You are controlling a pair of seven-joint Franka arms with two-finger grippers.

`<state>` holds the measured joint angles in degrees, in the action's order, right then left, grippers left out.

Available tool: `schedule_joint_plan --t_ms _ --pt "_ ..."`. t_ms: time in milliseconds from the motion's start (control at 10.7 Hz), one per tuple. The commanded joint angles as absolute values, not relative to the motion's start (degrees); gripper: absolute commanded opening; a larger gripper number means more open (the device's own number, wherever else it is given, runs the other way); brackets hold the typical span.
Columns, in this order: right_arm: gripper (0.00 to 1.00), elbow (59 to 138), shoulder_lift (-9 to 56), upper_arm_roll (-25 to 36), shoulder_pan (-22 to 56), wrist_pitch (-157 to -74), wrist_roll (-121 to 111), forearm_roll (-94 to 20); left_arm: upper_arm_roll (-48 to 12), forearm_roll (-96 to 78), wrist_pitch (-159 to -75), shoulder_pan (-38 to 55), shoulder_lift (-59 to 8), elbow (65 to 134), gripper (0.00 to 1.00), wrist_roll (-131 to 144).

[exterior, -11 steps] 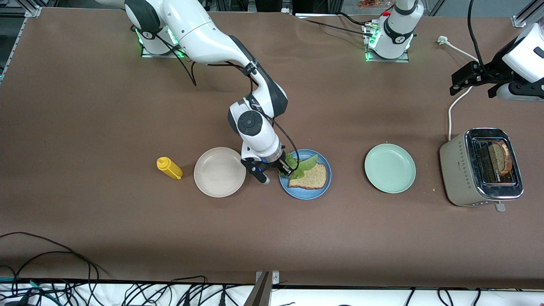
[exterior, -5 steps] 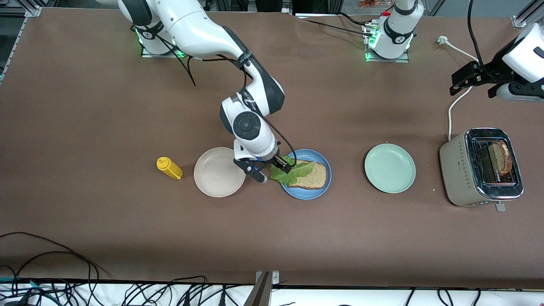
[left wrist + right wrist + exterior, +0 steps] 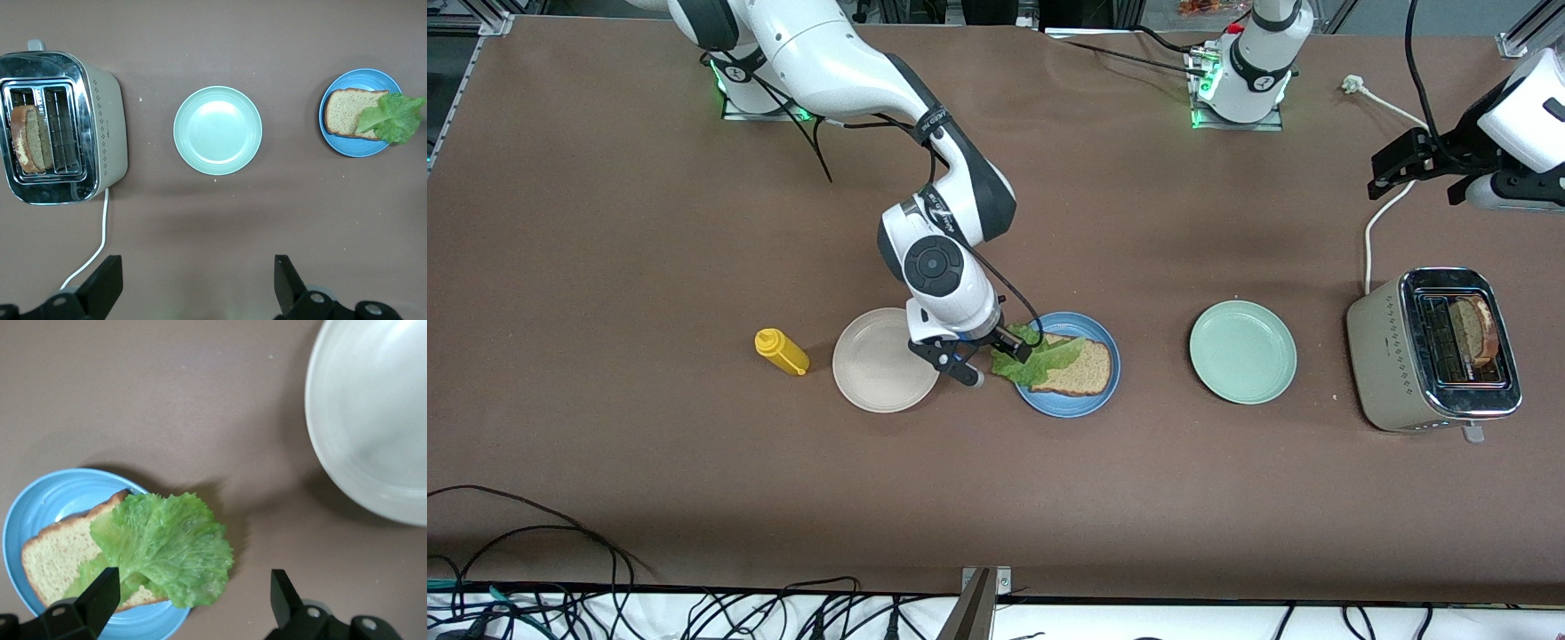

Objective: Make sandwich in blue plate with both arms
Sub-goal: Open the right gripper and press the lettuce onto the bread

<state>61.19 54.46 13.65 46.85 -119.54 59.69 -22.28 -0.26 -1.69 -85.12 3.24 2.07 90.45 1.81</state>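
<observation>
While the ruffled lettuce leaf (image 3: 1036, 359) lay draped over the grainy brown bread slice (image 3: 1080, 368) on the round blue plate (image 3: 1069, 403), the right gripper (image 3: 991, 357) hung above its edge, fingers apart; the left gripper (image 3: 1421, 169) waited above the chrome-topped toaster (image 3: 1387, 356), fingers spread.

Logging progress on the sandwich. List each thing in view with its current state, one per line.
blue plate: holds one bread slice and the lettuce.
bread slice: flat on the blue plate, partly covered.
lettuce leaf: released, on the slice, overhanging the plate's rim.
toaster: second slice standing in a slot.
pale green plate: bare.
beige-white plate: bare.
right hand: open, over the blue plate's edge.
left hand: open, waiting, raised.
</observation>
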Motion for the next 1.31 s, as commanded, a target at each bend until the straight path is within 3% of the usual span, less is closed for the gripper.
schedule_joint_plan --t_ms 0,188,469,1220 --pt "1.00 64.94 50.73 13.71 44.13 -118.66 47.05 -23.38 -0.26 -1.41 -84.81 3.25 2.72 90.88 1.00 2.20" --pt "1.00 65.65 50.45 13.71 44.47 -119.26 47.02 -23.03 -0.26 -1.41 -84.81 3.25 2.72 90.88 1.00 2.20" --pt "1.00 66.44 54.13 13.80 48.24 -126.98 48.94 -23.03 -0.26 -1.41 -84.81 3.25 2.72 90.97 1.00 2.20" --pt "1.00 67.32 51.34 13.80 46.59 -125.60 48.00 -21.97 -0.26 -1.41 -84.81 2.72 2.72 90.97 1.00 2.20"
